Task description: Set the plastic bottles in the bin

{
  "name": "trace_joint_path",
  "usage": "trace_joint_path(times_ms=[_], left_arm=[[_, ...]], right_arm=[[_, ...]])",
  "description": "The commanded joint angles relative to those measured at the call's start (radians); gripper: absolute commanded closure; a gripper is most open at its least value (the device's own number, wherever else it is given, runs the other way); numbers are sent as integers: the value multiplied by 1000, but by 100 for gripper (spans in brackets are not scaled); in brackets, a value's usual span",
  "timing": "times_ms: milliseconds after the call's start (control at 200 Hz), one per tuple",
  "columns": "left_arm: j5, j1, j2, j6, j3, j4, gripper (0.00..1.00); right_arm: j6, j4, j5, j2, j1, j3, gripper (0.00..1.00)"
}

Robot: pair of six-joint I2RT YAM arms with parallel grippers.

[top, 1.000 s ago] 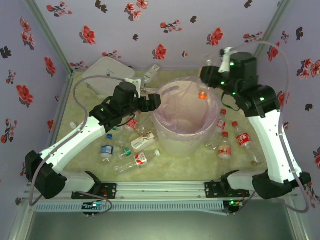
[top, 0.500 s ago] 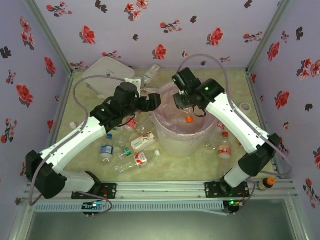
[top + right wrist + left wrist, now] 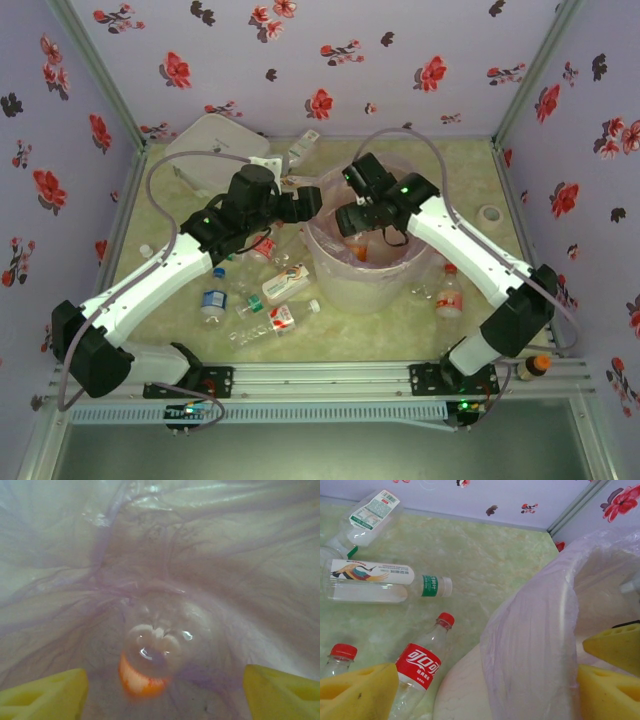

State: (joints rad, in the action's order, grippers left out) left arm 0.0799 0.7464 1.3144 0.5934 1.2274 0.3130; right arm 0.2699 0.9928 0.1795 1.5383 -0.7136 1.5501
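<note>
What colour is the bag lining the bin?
Translucent pink; the bag fills most of the right wrist view.

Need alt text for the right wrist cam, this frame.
Looking down into the bin, lined with a translucent pink bag: one clear plastic bottle seen end-on at the centre, an orange-red band at its lower edge. The yellow fingertips of the right gripper sit wide apart at the bottom corners, holding nothing.
</note>
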Motion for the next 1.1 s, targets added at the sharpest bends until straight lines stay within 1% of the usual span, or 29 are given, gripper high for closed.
trace_joint_path(times_ms=[0, 75, 215, 365, 420, 450, 525, 640, 700, 735, 785, 905, 1000, 1095], left_arm=[[37, 6, 11, -31, -8, -3, 12], [37, 6, 11, -33, -6, -5, 12], [38, 6, 6, -35, -7, -6, 12], [42, 5, 8, -41, -7, -5, 11], [41, 6, 8, -41, -8, -5, 11], [42, 5, 8, -41, -9, -6, 11], [43, 5, 4, -40, -15, -13, 11], [45, 5, 2, -36, -21, -18, 11], [46, 5, 0, -34, -24, -24, 10], [43, 5, -1, -34, -28, -31, 10], [44, 5, -1, -32, -32, -39, 10], [42, 5, -1, -27, -35, -42, 11], [42, 5, -3, -28, -37, -41, 10], [42, 5, -3, -31, -41, -40, 10]], right_arm=[[3, 20, 8, -48, -3, 50, 6], [-2, 41, 14, -65, -1, 75, 1], [4, 59, 2, -130, 0, 135, 1], [21, 86, 44, -224, 25, 230, 1], [35, 92, 74, -261, 52, 250, 1], [48, 97, 92, -283, 85, 252, 1], [82, 100, 107, -341, 202, 234, 1], [104, 82, 146, -422, 375, 139, 0], [113, 71, 200, -438, 458, 63, 0], [119, 62, 195, -438, 504, 7, 1], [128, 38, 162, -433, 564, -80, 0], [166, -111, -12, -412, 669, -307, 0], [187, -208, -105, -337, 697, -423, 1], [187, -261, -159, -221, 697, -475, 1]])
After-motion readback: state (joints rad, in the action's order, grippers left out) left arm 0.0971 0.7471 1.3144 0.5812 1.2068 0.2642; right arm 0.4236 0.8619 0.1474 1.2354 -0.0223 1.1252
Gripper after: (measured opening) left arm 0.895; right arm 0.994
